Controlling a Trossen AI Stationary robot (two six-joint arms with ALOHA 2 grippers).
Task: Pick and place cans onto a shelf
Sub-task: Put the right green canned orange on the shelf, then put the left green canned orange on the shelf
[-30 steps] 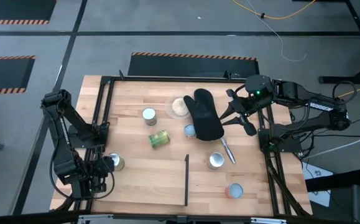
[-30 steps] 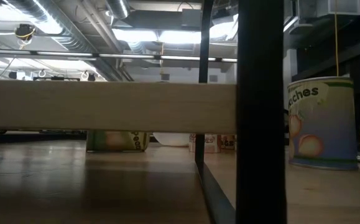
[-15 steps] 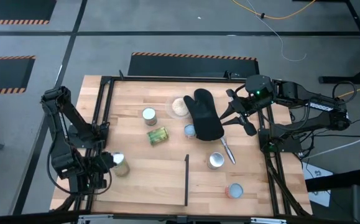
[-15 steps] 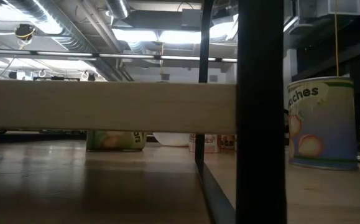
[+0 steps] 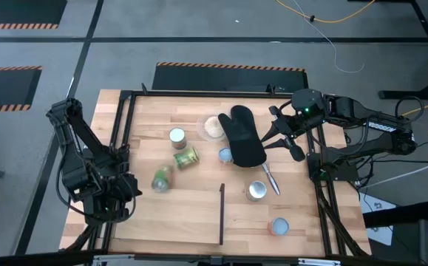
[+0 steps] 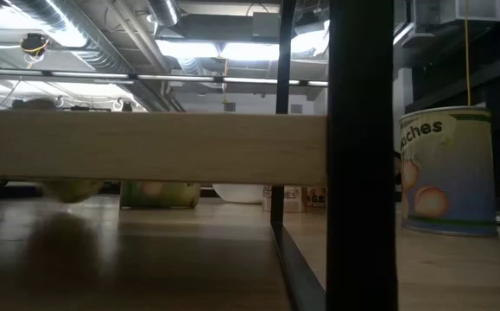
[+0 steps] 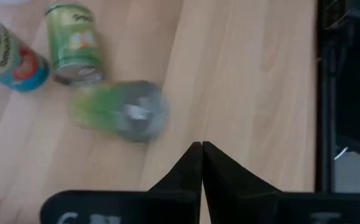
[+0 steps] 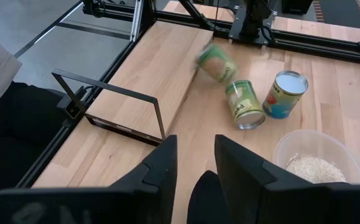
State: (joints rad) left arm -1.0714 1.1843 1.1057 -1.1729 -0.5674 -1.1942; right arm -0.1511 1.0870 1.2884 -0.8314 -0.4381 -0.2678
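High view: left pincer (image 5: 119,193) at the lower left edge of the table (image 5: 191,244), shut on nothing. Just to its right, a blurred can (image 5: 162,179) on its side, free of the fingers. Looks like a missed grasp, so open wide before reaching again. Second green can (image 5: 186,157) also on its side, up and right of the first; white-topped can (image 5: 177,136) upright above that. Shelf (image 5: 222,214) marked by its black strip at lower centre. Right pincer (image 5: 286,140) waits at the upper right beside the mitt (image 5: 243,137), half open and empty.

Low view: shelf plank (image 6: 146,147) across the middle of the frame; under it at left a blurred round shape (image 6: 68,188), probably the loose can. Wait for it to lie quiet before approaching.

Left wrist view: fingertips (image 7: 195,155) pressed together at lower centre, nothing between. Blurred can (image 7: 120,112) just above and left of them. Line the fingers across its round side, not along its length, and close slowly so as not to squirt it away.

Right wrist view: loose can (image 8: 216,61) at upper centre, close to the shelf's (image 8: 142,81) edge. Set it upright on the plank once gripped.
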